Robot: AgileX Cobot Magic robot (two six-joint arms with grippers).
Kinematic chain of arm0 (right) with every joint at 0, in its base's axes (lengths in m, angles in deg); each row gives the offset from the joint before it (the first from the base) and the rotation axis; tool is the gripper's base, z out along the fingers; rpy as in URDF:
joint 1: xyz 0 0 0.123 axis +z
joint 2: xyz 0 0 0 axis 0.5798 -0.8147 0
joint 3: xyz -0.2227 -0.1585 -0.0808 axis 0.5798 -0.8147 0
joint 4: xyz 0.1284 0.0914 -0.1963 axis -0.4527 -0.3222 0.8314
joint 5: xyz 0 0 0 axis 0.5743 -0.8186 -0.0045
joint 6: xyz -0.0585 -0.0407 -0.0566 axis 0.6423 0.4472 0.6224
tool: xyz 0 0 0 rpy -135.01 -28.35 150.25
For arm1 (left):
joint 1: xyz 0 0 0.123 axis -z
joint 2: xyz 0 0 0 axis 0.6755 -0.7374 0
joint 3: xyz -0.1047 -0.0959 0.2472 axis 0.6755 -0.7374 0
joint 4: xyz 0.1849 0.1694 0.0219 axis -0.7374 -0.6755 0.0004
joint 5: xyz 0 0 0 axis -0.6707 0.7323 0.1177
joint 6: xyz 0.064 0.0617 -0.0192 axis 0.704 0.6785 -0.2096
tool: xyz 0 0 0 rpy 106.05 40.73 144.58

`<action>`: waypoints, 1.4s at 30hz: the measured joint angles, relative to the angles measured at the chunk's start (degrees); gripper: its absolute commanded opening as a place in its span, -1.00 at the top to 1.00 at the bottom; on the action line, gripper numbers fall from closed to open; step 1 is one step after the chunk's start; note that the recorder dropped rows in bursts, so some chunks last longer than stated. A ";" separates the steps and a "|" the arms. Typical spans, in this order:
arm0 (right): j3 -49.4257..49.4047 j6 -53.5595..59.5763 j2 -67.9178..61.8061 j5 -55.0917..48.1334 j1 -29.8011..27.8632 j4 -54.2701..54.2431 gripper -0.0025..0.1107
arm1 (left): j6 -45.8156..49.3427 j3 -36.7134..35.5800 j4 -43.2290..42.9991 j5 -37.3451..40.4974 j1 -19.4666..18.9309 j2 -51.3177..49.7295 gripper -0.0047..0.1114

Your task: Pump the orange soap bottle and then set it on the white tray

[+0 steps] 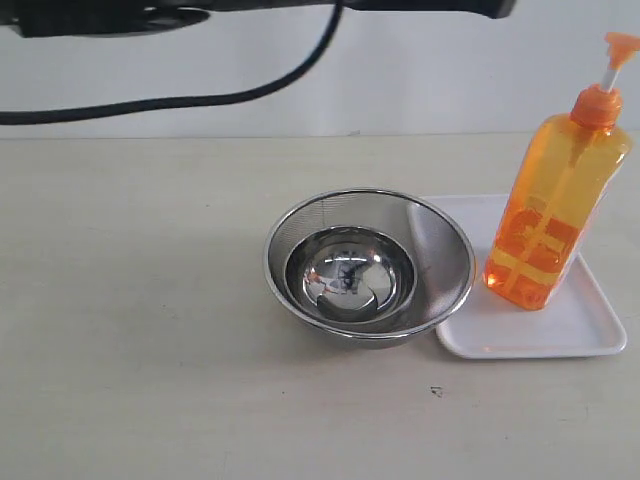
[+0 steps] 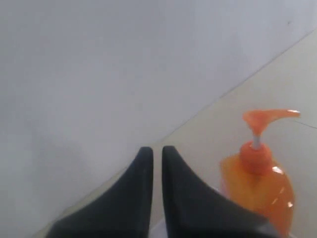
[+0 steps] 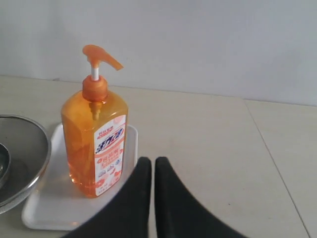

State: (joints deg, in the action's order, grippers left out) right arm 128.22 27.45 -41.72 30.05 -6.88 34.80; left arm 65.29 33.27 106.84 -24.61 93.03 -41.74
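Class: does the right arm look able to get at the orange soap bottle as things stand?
Probably yes. The tall translucent orange soap bottle stands upright on the flat white plastic tray, with bare table between it and the right gripper. Its fingers are shut, so they must open first.

Matte black tapered fingers, looping black cable

The left gripper is shown with its two black fingers brought together, a thin slit being left and nothing held. The right gripper is likewise closed on nothing. In the exterior view a dark arm section is seen at 12 o'clock; which arm it belongs to cannot be told.
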 measured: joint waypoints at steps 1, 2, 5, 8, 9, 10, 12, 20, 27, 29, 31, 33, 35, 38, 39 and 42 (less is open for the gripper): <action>-0.12 0.00 0.00 0.43 0.00 -0.28 0.96 | 0.00 -0.89 0.00 0.21 -0.81 0.69 0.84; -0.24 0.00 0.00 0.87 0.00 -0.51 0.96 | 0.00 -2.05 0.00 0.81 -1.88 1.57 0.84; -2.32 0.00 0.00 2.55 0.00 -0.64 0.96 | 0.00 -5.77 0.00 3.39 -5.09 4.25 0.84; -5.31 -0.23 0.00 5.17 0.00 -0.64 0.96 | 0.00 -9.41 0.00 6.39 -8.60 6.63 0.84; -6.26 -0.69 -0.10 6.11 0.00 -0.64 0.96 | 0.00 -10.67 0.00 7.37 -9.68 7.42 0.84; -8.46 -2.38 -0.10 8.65 0.00 -0.74 0.96 | 0.00 -12.92 0.00 9.30 -11.56 8.52 0.84; -10.33 -4.36 -0.10 11.25 0.00 -0.63 0.96 | 0.00 -14.90 0.00 11.17 -13.26 9.30 0.84; -13.27 -12.37 -0.10 15.78 0.00 3.38 0.96 | -6.52 -18.21 0.00 12.45 -14.09 9.32 0.84; -13.27 -15.25 -11.77 19.93 0.00 8.43 0.96 | -5.71 -18.26 0.00 15.25 -14.09 8.41 0.84; -13.27 -24.34 -19.79 21.86 0.00 17.73 0.96 | -1.39 -18.26 0.00 19.25 -14.09 5.22 0.84; -13.27 -33.50 -23.80 21.95 0.00 24.09 0.96 | -0.50 -18.03 0.00 20.33 -14.09 3.22 0.84; -13.27 -38.21 -26.15 22.22 0.00 27.65 0.96 | -0.23 -17.08 0.00 20.82 -14.21 1.65 0.84; -13.27 -41.30 -28.25 22.21 0.00 31.17 0.96 | 0.21 -15.27 0.00 23.18 -15.29 -0.41 0.84; -13.40 -42.83 -30.08 22.09 0.00 34.00 0.96 | 1.57 -11.91 -0.07 32.70 -18.18 -3.99 0.84; -13.40 -42.96 -30.38 21.98 0.00 34.47 0.96 | 1.70 -10.67 -0.07 35.49 -19.00 -5.22 0.84; -13.40 -43.32 -30.55 21.57 0.00 35.56 0.96 | 1.93 -6.57 -0.07 39.68 -20.51 -8.83 0.84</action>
State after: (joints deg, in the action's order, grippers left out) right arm 114.83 -15.86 -72.27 51.62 -6.88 70.35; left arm 67.22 26.70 106.77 15.06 72.53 -50.57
